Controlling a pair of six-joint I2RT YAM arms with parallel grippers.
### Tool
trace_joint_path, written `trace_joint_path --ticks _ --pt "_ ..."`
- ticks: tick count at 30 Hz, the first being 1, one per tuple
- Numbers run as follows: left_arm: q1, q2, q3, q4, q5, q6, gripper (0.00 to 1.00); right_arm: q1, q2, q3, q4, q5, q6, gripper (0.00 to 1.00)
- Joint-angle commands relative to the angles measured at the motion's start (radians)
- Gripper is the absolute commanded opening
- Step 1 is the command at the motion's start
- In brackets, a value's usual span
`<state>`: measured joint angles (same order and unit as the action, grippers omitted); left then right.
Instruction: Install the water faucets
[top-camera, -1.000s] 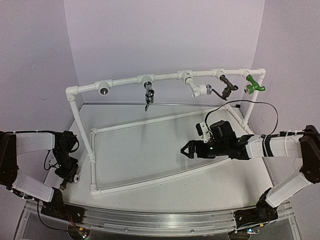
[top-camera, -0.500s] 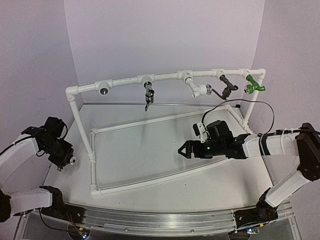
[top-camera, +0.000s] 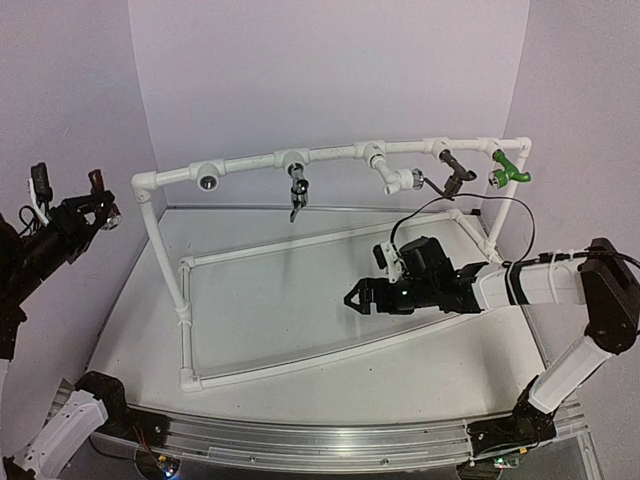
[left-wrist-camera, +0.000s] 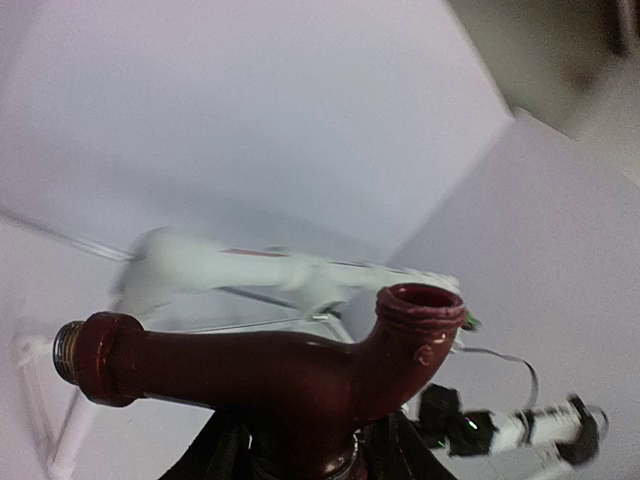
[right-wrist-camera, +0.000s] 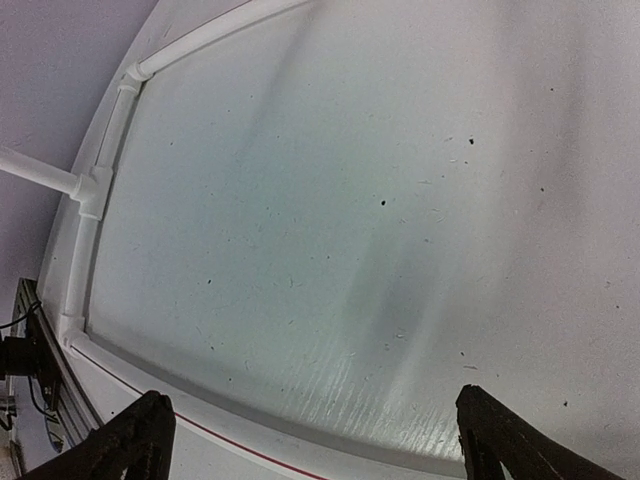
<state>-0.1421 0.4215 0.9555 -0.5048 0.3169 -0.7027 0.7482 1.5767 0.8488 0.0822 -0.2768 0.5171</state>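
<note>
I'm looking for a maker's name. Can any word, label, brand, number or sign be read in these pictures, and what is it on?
None can be read.
The dark brown faucet, seen close in the left wrist view, shows a bare surface with no lettering.
The white pipe frame, the green faucet and the table show no print either; any finer marking would be too small to tell.

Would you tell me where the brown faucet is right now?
Top view, far left: the brown faucet is held in the left gripper, raised just left of the pipe frame.
</note>
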Motion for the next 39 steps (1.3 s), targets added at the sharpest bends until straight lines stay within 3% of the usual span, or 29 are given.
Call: trace_joint_path --ticks 1,4,10,14,16,19,23,25,32,39 --pt "0.001 0.092 0.070 0.355 0.622 0.138 0.00 0.046 0.027 0.065 0.024 0.023 -0.021 0.98" --pt "0.000 0.160 0.083 0.408 0.814 0.121 0.00 0.104 0.045 0.082 0.038 0.042 -0.057 0.98" --pt "-0.001 0.155 0.007 0.411 0.932 0.176 0.00 0.281 0.065 0.140 0.053 0.102 -0.226 0.98" --pt "0.000 0.148 -0.088 0.413 0.825 0.182 0.00 0.482 0.092 0.233 0.087 0.317 -0.399 0.98" --pt "-0.001 0.159 -0.120 0.413 0.786 0.177 0.00 0.529 0.129 0.306 0.116 0.334 -0.405 0.98" --pt "-0.001 0.170 -0.150 0.412 0.778 0.171 0.00 0.534 0.195 0.428 0.115 0.363 -0.300 0.98" --pt "0.000 0.142 -0.191 0.411 0.738 0.175 0.00 0.539 0.218 0.499 0.209 0.167 -0.296 0.98" --pt "0.000 0.127 -0.205 0.409 0.736 0.188 0.00 0.539 0.234 0.536 0.236 0.161 -0.266 0.98" --pt "-0.001 0.110 -0.225 0.289 0.677 0.320 0.00 0.542 0.285 0.728 0.252 0.224 -0.122 0.97" --pt "0.000 0.120 -0.208 0.138 0.532 0.490 0.00 0.548 0.400 0.921 0.244 0.335 -0.044 0.88"
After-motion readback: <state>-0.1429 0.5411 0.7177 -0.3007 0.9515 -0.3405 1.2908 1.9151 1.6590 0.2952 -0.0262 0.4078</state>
